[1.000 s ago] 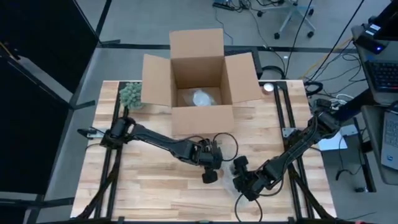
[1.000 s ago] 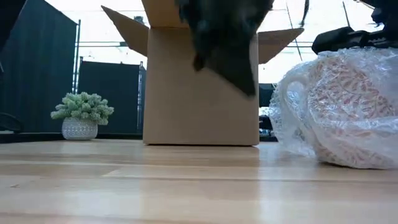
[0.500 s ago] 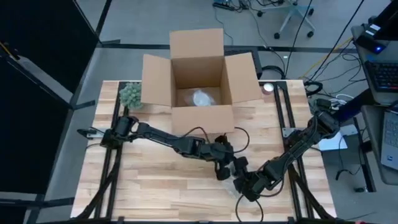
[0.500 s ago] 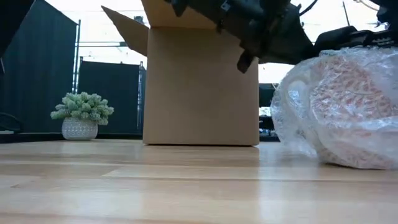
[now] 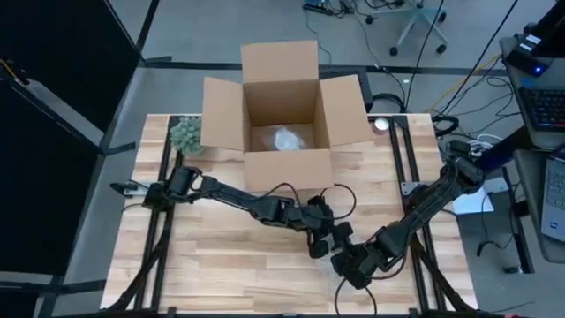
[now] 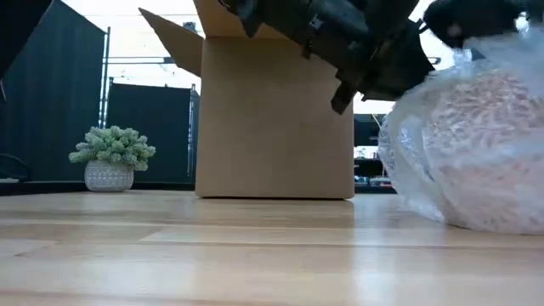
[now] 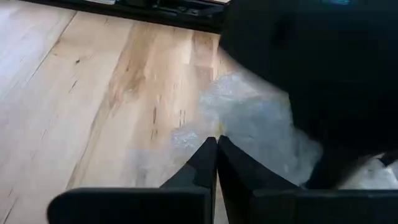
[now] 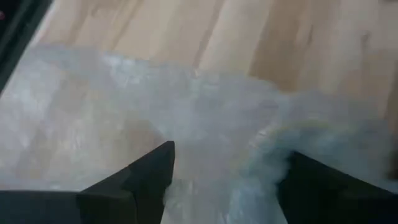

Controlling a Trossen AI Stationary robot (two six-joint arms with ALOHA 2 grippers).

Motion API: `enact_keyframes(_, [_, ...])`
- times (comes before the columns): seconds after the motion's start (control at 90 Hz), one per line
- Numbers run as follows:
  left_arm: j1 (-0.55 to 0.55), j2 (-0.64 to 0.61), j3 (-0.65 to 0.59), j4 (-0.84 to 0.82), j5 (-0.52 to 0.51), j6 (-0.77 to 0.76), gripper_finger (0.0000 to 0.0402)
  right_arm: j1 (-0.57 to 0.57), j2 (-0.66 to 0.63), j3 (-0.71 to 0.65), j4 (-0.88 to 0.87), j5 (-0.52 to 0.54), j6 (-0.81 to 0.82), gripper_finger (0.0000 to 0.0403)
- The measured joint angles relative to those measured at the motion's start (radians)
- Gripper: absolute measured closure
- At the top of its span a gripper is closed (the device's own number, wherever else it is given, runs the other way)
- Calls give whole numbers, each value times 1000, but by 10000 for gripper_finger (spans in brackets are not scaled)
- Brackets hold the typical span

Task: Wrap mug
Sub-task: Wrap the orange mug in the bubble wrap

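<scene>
We see the bubble-wrapped mug (image 6: 476,153) on the table's near right, under the right gripper (image 8: 227,168), whose fingers spread wide around the wrap. The left gripper (image 7: 216,163), fingers pressed together, sits just beside its left edge.

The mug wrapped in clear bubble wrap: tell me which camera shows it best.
The low view: the red-patterned mug in clear bubble wrap fills its right side in profile on the wooden table. The high view hides it under the two grippers. Both wrist views show only wrap, no mug pattern.
</scene>
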Motion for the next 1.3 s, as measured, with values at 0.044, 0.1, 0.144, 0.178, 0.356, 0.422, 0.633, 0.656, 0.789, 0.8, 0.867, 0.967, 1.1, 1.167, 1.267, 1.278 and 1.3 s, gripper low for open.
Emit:
enact_keyframes(0.044, [0,0,3,-3,0,0,401,5,-3,34,-50,2,11,172])
enact_keyframes(0.1, [-1,0,3,-2,0,0,401,8,-5,75,-114,5,30,172])
enact_keyframes(0.144, [-1,0,3,-2,0,0,401,13,-6,102,-145,6,46,172])
enact_keyframes(0.178, [-1,0,3,-3,0,0,401,17,-6,117,-169,7,60,172])
enact_keyframes(0.356, [-1,0,2,-2,0,0,401,47,-6,137,-252,7,162,172])
enact_keyframes(0.422, [-1,0,2,-2,-1,0,401,65,-6,137,-250,4,202,172])
enact_keyframes(0.633, [-2,0,1,-2,-3,1,401,143,-6,137,-354,7,338,172])
enact_keyframes(0.656, [-2,0,1,-2,-3,1,401,151,-6,137,-357,7,356,172])
enact_keyframes(0.789, [-2,0,0,-1,-6,1,401,208,-18,137,-362,-15,455,172])
enact_keyframes(0.8, [-2,0,0,-1,-6,1,401,214,-20,137,-364,-19,467,172])
enact_keyframes(0.867, [-2,0,0,-1,-6,1,401,247,-30,137,-387,-42,549,172])
enact_keyframes(0.967, [-2,0,0,0,-6,1,401,310,-35,137,-415,-39,692,172])
enact_keyframes(1.1, [-2,0,-1,8,-7,1,402,387,-24,82,-265,46,776,172])
enact_keyframes(1.167, [-2,1,-2,15,-6,1,402,407,-8,26,-127,79,772,172])
enact_keyframes(1.267, [-2,1,-1,17,-5,1,402,403,23,-62,6,103,803,172])
enact_keyframes(1.278, [-2,1,-1,17,-5,1,402,402,28,-70,17,109,807,172])
enact_keyframes(1.3, [-2,1,-1,17,-5,1,402,398,38,-87,36,123,814,172])
